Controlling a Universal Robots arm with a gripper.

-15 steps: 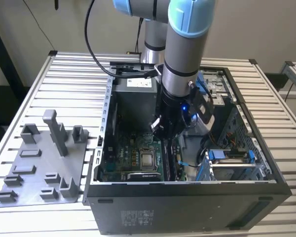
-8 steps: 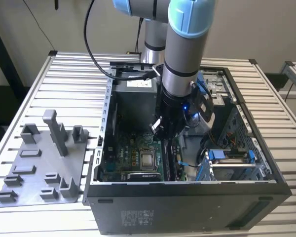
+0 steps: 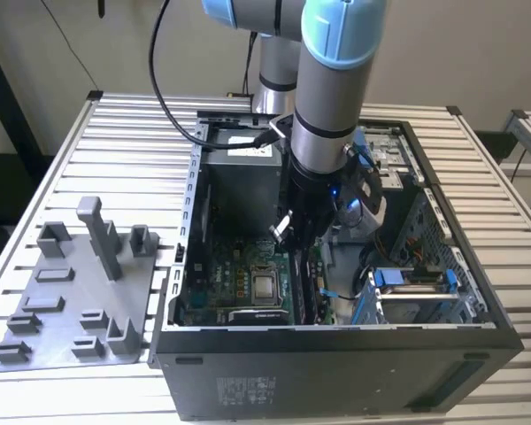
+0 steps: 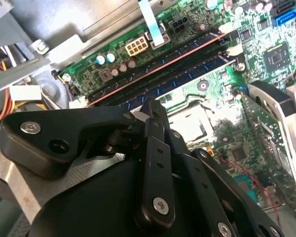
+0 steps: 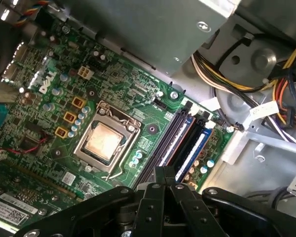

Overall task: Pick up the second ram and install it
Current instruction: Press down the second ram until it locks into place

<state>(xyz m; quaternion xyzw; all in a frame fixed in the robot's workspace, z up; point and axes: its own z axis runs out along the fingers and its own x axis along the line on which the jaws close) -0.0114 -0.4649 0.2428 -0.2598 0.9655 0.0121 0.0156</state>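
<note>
My gripper (image 3: pixel 294 232) is down inside the open computer case (image 3: pixel 336 354), just above the motherboard (image 5: pixel 49 113). In both wrist views its two black fingers (image 5: pixel 164 174) are pressed together and shut, and nothing shows between them. The fingertips (image 4: pixel 155 104) hang over the near end of the long black and blue memory slots (image 5: pixel 180 143). A thin board stands on edge in the slot nearest the board's edge (image 4: pixel 153 69); I cannot tell which ram it is. The second ram is hidden: the fingers cover whatever lies under the tips.
The processor socket (image 5: pixel 102 140) lies beside the slots. Bundled cables (image 5: pixel 266 84) and the metal power-supply box (image 3: pixel 241 181) crowd the case around the arm. A grey plastic tray (image 3: pixel 71 292) with upright blocks lies on the slatted table at the exterior view's left.
</note>
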